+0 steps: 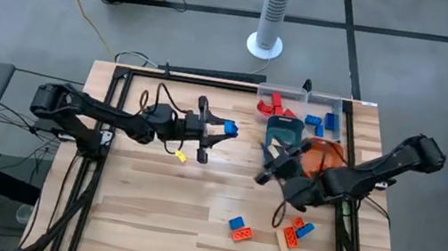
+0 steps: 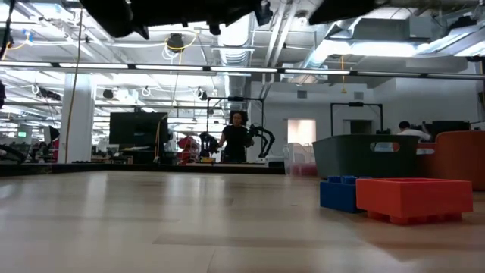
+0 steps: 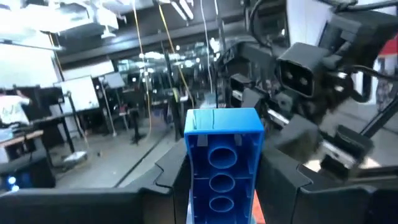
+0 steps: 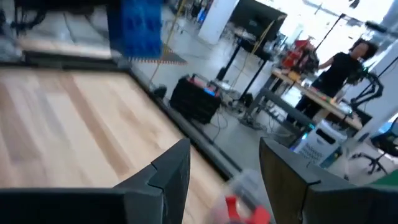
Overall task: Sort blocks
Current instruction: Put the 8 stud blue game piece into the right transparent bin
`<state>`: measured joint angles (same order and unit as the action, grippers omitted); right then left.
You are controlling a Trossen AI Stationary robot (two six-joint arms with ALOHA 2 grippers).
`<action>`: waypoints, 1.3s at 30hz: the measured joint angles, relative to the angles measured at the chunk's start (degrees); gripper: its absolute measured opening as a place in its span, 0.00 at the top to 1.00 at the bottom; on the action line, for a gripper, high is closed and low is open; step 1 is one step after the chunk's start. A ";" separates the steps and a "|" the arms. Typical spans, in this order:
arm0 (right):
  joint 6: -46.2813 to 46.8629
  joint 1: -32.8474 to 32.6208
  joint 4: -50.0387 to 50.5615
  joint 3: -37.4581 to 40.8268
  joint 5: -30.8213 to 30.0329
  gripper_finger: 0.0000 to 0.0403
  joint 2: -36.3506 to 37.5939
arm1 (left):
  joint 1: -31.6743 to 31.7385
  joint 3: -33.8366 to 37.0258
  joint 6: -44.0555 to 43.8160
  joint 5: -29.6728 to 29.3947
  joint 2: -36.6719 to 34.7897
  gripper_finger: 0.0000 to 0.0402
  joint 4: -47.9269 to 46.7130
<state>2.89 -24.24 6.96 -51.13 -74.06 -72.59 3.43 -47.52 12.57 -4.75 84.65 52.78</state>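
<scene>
My left gripper point(image 1: 216, 128) hangs over the table's middle, level and pointing toward the right edge, shut on a blue block point(image 3: 224, 158); that block point(image 4: 142, 28) also shows in the right wrist view. My right gripper point(image 1: 265, 165) stands open above the table, beside the teal tray point(image 1: 284, 131), with nothing between its fingers point(image 4: 169, 174). Loose blocks lie flat on the table near the front right: a blue and an orange one point(image 1: 237, 228), and a tan, an orange and a blue one point(image 1: 294, 233). The low view shows a blue block point(image 2: 342, 192) and an orange one point(image 2: 413, 199) up close. My left gripper pinches the blue block by its two long sides point(image 3: 194, 177) between its two fingers. The fingers come in level from the table's left and lie across the block's length. The block's far side point(image 1: 229, 128) sticks out past the fingertips, its hollow underside shows to the wrist camera, and it is lifted clear of the table.
At the back right stand a clear tray point(image 1: 337, 104) holding red blocks, another holding blue blocks, the teal tray and an orange tray point(image 1: 325, 156) under my right arm. A white fan post point(image 1: 266, 44) stands behind the table. A person point(image 2: 236, 138) stands far off in the room.
</scene>
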 joint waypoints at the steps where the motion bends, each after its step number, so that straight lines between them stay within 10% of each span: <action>1: -3.49 0.72 -5.28 0.00 0.09 0.53 -1.49 | -0.05 0.04 -0.05 0.09 0.81 0.68 1.41; 10: -32.92 3.45 -37.36 -1.49 2.24 0.47 -14.16 | -1.69 0.13 -1.07 -0.07 4.48 0.68 9.66; 28: -37.95 5.69 -37.97 -13.33 2.14 0.36 -23.29 | -1.71 0.02 -1.41 -0.39 4.53 0.68 10.81; 39: -40.03 5.70 -40.21 -13.33 2.14 0.51 -22.92 | -1.71 0.02 -1.28 -0.39 4.54 0.68 9.34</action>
<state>-37.14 -18.55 -33.25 -64.47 -71.92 -95.50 1.72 -47.51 11.29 -5.15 89.19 62.11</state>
